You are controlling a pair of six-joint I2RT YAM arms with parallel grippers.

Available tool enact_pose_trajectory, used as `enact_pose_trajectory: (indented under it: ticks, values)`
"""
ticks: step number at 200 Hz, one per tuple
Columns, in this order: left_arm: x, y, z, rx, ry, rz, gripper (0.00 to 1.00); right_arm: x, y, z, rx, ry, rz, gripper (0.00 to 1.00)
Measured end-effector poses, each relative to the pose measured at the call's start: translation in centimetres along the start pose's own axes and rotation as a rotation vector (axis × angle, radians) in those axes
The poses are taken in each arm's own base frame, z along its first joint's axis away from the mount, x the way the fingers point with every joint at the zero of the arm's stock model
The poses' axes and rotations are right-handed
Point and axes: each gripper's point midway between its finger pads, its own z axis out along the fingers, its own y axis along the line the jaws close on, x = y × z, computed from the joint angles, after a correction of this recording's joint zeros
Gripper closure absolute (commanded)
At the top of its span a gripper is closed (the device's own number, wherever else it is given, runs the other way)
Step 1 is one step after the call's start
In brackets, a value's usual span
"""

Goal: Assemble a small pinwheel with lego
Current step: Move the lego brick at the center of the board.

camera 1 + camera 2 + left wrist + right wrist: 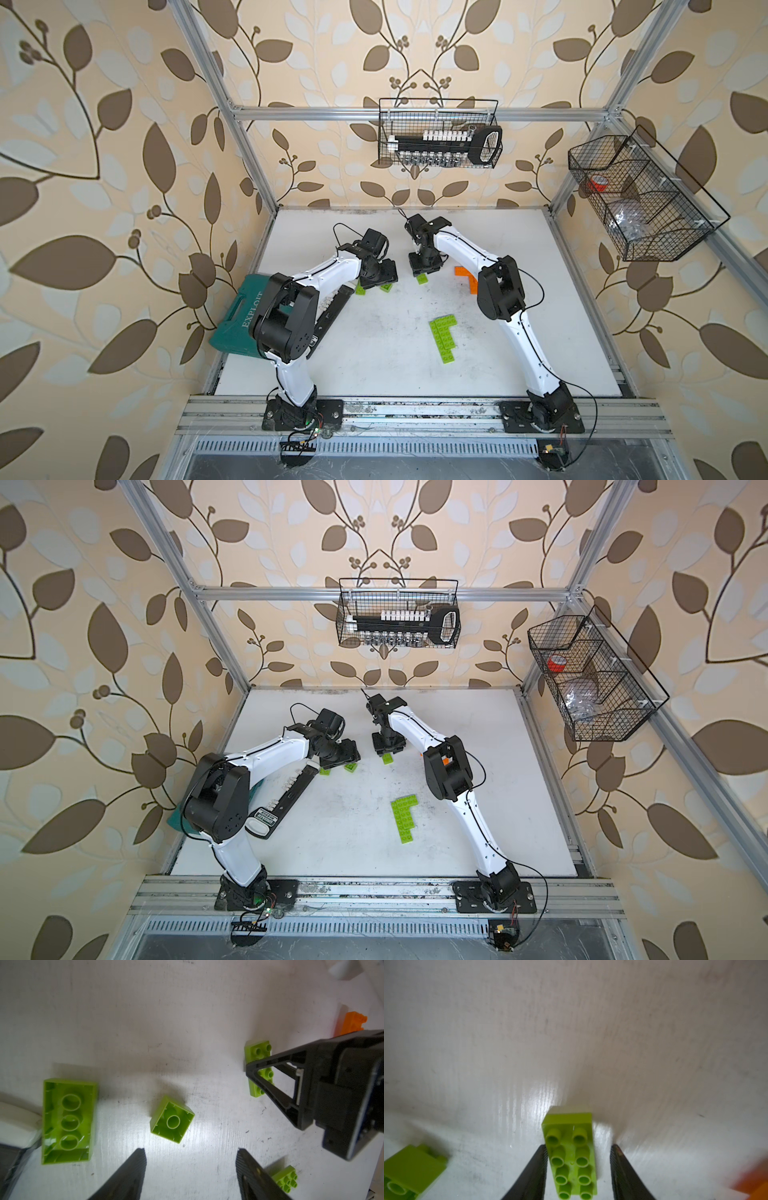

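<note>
Two tools, both spread. Right tool point(577, 1146) straddles the oblong lime brick point(571, 1159), studs up on the desk point(571, 1032), one side gapped: centre, then close squarely. Left tool point(190, 1150) hovers near the square brick point(172, 1119) (hollow side up)

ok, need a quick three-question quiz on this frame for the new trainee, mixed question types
1. True or false: the left end effector holds a brick.
2. The oblong green brick between the fingers of the right end effector lies: A studs up; B studs down; C on its side.
3. What colour is the L of bricks in the middle of the table?

Key: 1 false, it is open and empty. 2 A. 3 lime green.
</note>
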Motion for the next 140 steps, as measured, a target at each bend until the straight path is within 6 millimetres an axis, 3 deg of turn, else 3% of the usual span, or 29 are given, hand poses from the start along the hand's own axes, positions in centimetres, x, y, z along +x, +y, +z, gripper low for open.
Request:
enact_pose_trajectory:
  ticks: [44, 92, 140]
  values:
    - [0.3, 0.2, 0.1, -0.001, 0.002, 0.0, 0.3, 0.5, 0.5, 0.1, 0.014, 0.007, -0.026, 0.71]
    - [1.3, 0.6, -0.8, 0.007, -0.001, -0.003, 0.3, 0.9, 1.0, 0.2, 0.011, 0.001, -0.036, 0.73]
    - [3.2, 1.2, -2.9, 0.041, -0.015, -0.025, 0.3, 3.5, 2.4, -0.1, 0.016, 0.03, -0.055, 0.74]
